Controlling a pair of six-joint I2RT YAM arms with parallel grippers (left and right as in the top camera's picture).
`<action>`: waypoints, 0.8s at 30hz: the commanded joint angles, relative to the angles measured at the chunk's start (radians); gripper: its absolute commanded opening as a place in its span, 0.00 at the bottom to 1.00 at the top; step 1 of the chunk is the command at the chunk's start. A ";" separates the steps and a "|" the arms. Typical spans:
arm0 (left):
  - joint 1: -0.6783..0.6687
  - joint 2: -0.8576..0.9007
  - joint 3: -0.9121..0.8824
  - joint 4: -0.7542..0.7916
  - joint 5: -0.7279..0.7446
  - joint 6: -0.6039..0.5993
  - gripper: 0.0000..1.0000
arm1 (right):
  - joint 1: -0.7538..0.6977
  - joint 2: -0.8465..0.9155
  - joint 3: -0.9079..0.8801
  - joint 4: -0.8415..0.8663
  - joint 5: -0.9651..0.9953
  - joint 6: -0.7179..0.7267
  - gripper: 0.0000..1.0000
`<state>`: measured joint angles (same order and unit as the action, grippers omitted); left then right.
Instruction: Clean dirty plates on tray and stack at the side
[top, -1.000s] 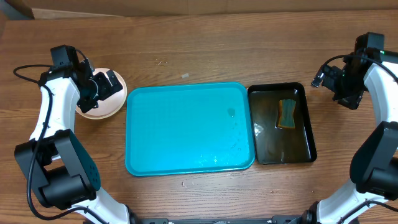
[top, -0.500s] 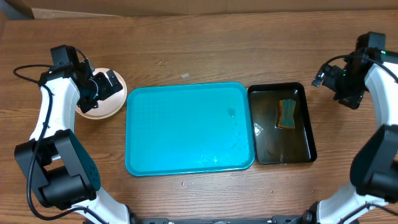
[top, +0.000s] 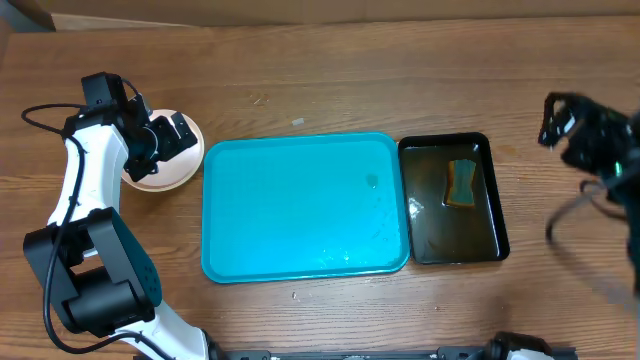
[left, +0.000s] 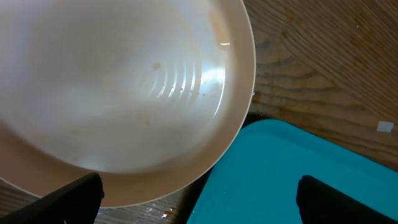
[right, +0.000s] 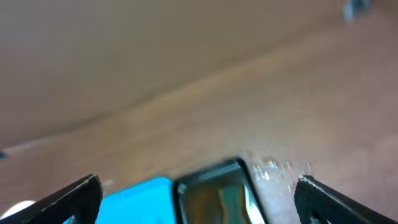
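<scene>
– Containers?
– Your black tub (top: 455, 236), right of the tray (top: 300, 210), holds water and a sponge (top: 461, 183).
– Tray axis?
– Left-right; plates (top: 165, 180) sit off its left end. Left gripper (top: 172, 137) and right gripper (right: 199, 193): jaws apart.

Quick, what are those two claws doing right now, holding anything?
Left gripper: open, holding nothing, over the white plate.
Right gripper: open, holding nothing.

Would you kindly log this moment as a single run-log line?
left gripper: open, above plates | plates: left of tray | tray: holds no plates | right gripper: open, empty
</scene>
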<state>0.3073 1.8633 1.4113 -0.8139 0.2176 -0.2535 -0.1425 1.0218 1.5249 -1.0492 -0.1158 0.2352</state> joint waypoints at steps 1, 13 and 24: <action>-0.003 -0.020 -0.002 0.003 0.015 0.022 1.00 | 0.064 -0.141 0.000 0.037 0.095 0.000 1.00; -0.003 -0.020 -0.002 0.004 0.015 0.022 1.00 | 0.111 -0.656 -0.562 0.576 0.059 -0.004 1.00; -0.003 -0.020 -0.002 0.003 0.015 0.022 1.00 | 0.111 -0.928 -1.193 1.037 -0.026 0.005 1.00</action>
<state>0.3073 1.8633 1.4113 -0.8139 0.2176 -0.2535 -0.0380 0.1387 0.4107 -0.0631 -0.1280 0.2356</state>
